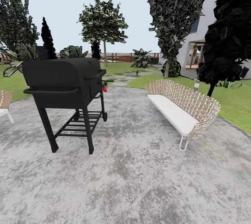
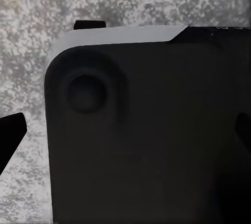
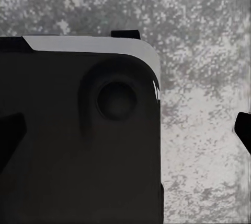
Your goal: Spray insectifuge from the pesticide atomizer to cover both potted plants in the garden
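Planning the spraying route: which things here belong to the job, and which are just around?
Job: patio; lawn; a small bottle, perhaps the atomizer; low leaves, perhaps a potted plant.
Around: grill; bench; chair; trees; house.

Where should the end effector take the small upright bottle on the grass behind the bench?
Probably around the bottle's slim body, below its whitish top, coming in level from the side. It stands upright, so the narrow body suits a sideways pinch. The bench stands in front of it, so approach from the lawn. It is too small to tell which way the nozzle faces.
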{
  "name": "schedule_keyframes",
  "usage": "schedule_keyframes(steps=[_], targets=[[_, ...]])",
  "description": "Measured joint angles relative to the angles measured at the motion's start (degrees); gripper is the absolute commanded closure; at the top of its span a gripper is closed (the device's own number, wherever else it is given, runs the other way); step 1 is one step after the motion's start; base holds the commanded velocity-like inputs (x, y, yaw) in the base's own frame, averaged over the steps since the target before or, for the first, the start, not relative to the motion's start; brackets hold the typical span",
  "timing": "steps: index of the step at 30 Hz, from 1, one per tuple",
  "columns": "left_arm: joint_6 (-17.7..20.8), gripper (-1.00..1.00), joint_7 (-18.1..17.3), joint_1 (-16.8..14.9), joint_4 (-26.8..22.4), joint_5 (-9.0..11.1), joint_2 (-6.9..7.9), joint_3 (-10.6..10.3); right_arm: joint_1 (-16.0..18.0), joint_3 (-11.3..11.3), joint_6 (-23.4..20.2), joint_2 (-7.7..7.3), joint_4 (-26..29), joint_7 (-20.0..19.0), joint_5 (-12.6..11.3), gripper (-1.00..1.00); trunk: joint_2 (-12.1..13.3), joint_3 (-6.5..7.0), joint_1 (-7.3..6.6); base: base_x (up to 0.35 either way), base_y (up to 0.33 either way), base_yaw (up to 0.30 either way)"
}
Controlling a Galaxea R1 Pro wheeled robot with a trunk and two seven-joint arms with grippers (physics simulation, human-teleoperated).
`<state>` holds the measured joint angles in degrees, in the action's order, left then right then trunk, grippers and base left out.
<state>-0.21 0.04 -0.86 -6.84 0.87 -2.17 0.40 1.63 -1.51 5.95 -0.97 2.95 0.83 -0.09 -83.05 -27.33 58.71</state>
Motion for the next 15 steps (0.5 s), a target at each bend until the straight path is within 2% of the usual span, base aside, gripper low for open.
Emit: schedule_keyframes(steps=[6, 15], targets=[[0.0, -1.0, 0.0, 0.0, 0.0, 0.0, -0.02, 0.0, 0.0, 0.1, 0.0, -0.04, 0.0, 0.0, 0.1, -1.0, 0.0, 0.0, 0.01, 0.152, -0.178, 0.0], [0.1, -1.0, 0.0, 0.0, -0.1, 0.0, -0.12, -0.1, 0.0, 0.1, 0.0, -0.08, 0.0, 0.0, 0.1, -1.0, 0.0, 0.0, 0.02, 0.027, -0.036, 0.0]])
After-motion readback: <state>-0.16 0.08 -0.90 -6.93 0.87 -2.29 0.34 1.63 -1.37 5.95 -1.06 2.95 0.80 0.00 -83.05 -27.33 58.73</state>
